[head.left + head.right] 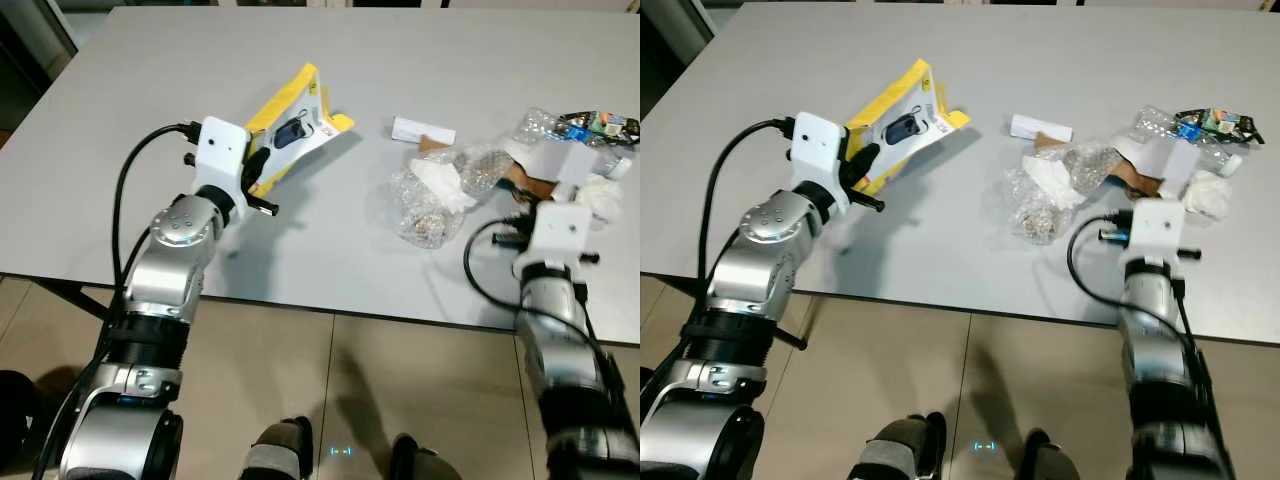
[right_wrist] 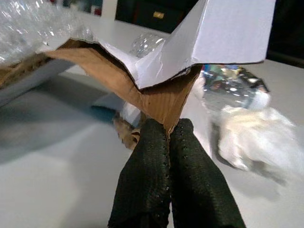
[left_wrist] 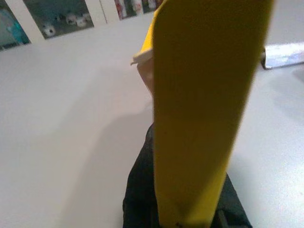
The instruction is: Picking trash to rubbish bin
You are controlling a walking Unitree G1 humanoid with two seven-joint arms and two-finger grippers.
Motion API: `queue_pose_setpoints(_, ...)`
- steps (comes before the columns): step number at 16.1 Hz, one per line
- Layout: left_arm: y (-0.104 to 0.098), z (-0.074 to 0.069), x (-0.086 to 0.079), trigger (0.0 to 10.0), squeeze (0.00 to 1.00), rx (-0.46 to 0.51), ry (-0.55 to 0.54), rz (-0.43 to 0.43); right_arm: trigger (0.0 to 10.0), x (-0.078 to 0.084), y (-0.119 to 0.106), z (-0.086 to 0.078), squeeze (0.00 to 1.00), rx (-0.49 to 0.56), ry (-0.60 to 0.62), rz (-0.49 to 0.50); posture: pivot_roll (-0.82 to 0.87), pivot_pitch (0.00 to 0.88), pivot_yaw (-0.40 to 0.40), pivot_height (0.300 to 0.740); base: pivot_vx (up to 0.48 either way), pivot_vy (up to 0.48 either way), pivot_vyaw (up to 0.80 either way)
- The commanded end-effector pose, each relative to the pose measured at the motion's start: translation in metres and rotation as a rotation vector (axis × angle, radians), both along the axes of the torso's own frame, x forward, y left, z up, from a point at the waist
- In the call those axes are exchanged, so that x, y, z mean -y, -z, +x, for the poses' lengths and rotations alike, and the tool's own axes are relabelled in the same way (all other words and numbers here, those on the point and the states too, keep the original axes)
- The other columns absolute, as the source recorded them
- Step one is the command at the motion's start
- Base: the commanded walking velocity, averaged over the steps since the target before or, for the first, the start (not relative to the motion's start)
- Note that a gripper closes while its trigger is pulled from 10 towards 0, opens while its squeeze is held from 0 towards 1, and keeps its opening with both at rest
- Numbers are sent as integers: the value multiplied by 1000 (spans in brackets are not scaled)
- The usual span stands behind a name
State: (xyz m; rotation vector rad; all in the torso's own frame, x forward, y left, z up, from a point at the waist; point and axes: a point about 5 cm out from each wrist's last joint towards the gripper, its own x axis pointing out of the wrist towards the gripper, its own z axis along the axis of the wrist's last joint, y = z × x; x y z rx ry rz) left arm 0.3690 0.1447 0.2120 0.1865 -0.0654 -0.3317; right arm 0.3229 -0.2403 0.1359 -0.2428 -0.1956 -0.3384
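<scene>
Grey table (image 1: 200, 90) seen from above, robot standing at its near edge.

Left gripper (image 1: 262, 160): raised over the table's left half, fingers clamped on the lower end of a yellow package (image 1: 295, 120). The package is lifted off the surface and tilted, casting a shadow on the table beneath it. On its white front a small dark item is printed (looks like a key fob or similar; cannot tell exactly). In the left wrist view the yellow card (image 3: 204, 109) runs edge-on straight up from between the black fingers (image 3: 142, 190).

Right gripper (image 2: 168, 130): at the right side of the table, low at the trash pile. Fingers pressed together on the torn corner of a piece of cardboard (image 2: 156, 90), brown on one face, white on the other. The cardboard (image 1: 535, 175) is still among the pile.

Trash pile, right half of table:
- crumpled clear plastic bag (image 1: 430, 205) holding a white tissue-like wad and some brownish bits (contents not clearly identifiable)
- small white box (image 1: 422, 130) lying flat, just beyond the bag
- crumpled clear plastic (image 1: 540, 125) further back
- colourful wrapper (image 1: 598, 123) at the far right
- white crumpled paper (image 1: 605, 195) just beside the right wrist.

Tiled floor (image 1: 300, 380) below the table edge.
</scene>
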Motion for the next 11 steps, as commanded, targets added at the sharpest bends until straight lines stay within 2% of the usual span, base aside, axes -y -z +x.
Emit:
queue_pose_setpoints(1, -2, 2, 3, 10000, 0, 13, 5, 8, 0, 0, -7, -6, 0, 62, 22, 4, 403, 216, 103, 740, 0, 0, 0)
queue_pose_setpoints(2, -1, 3, 7, 10000, 0, 15, 9, 4, 0, -4, -16, -12, 0, 125, 29, -26, 384, 209, 103, 740, 0, 0, 0)
queue_pose_setpoints(6, 2, 4, 14, 10000, 0, 32, 19, -12, 0, -10, -48, -23, 0, 248, 56, -114, 344, 192, 96, 740, 0, 0, 0)
queue_pose_setpoints(8, 3, 4, 21, 10000, 0, 61, 33, -23, 0, -15, -67, -31, 0, 301, 67, -171, 319, 178, 85, 740, 0, 0, 0)
queue_pose_setpoints(11, 3, 3, 26, 10000, 0, 89, 31, -37, 0, -18, -78, -39, 0, 332, 74, -193, 297, 163, 70, 740, 0, 0, 0)
